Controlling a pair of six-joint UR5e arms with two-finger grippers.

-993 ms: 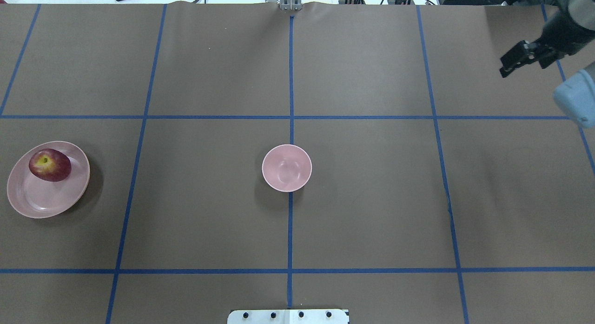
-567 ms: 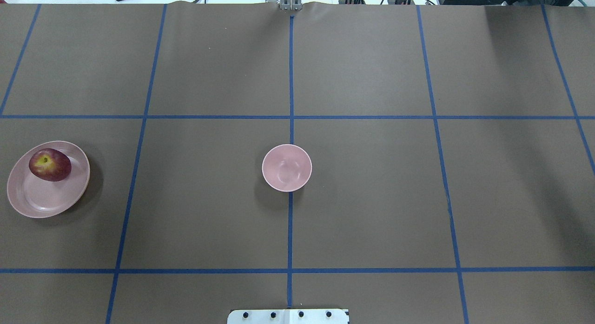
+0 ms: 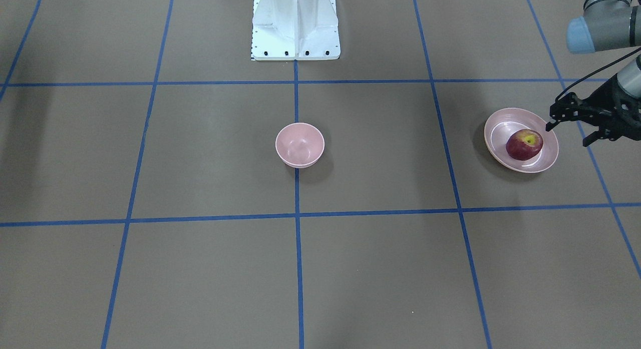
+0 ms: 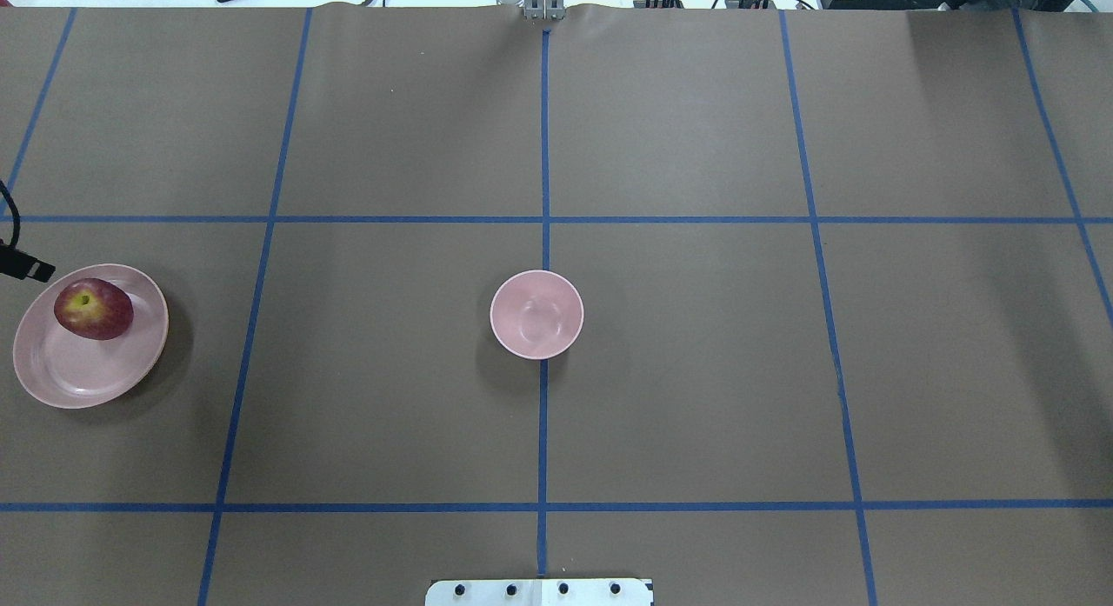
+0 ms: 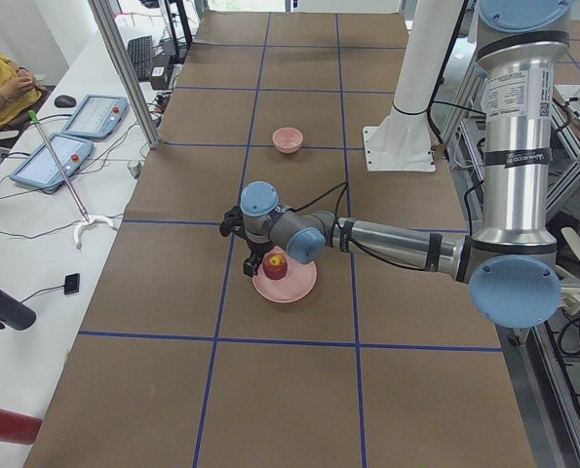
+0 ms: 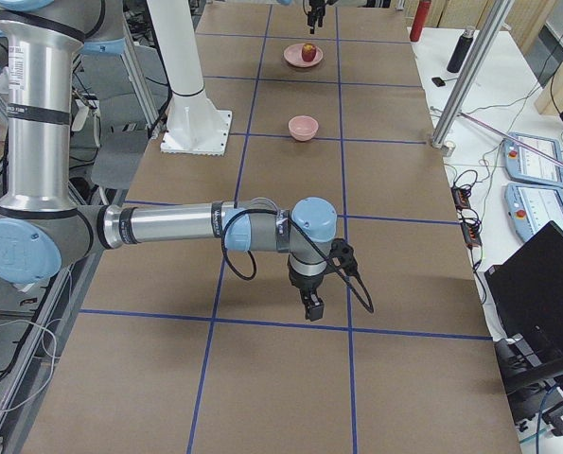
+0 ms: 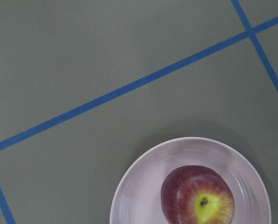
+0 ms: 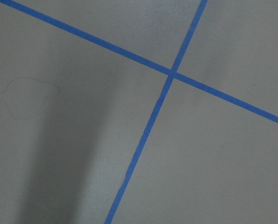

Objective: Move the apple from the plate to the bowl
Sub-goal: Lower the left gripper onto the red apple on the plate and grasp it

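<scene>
While the apple [image 4: 93, 309] lies on the plate [image 4: 78, 371], against the part of the dish farthest from the robot, its yellow-green stem patch faces upward. The plate sits at the robot's left end of the tabletop [image 4: 696, 371]. The bowl [image 4: 536, 315] stands upright at mid-table on the central one of the blue tape lines [image 4: 543, 154], well apart from the plate.

The left hand [image 3: 569, 133] hangs just beside the plate's outer rim, touching neither dish nor fruit. In the front-facing view its two fingers [image 3: 552, 124] are spread apart and hold nothing, so the hand is released. Only one dark fingertip enters the overhead view, at the left edge just beyond the plate. The left wrist camera looks down on the apple and about half the plate, low and right in its field.

The right hand [image 6: 309, 305] appears only in the right side view, pointing down over bare tabletop near a tape line, far from the plate and well clear of the bowl. It is released and holds nothing. Its wrist camera shows only a tape crossing.
</scene>
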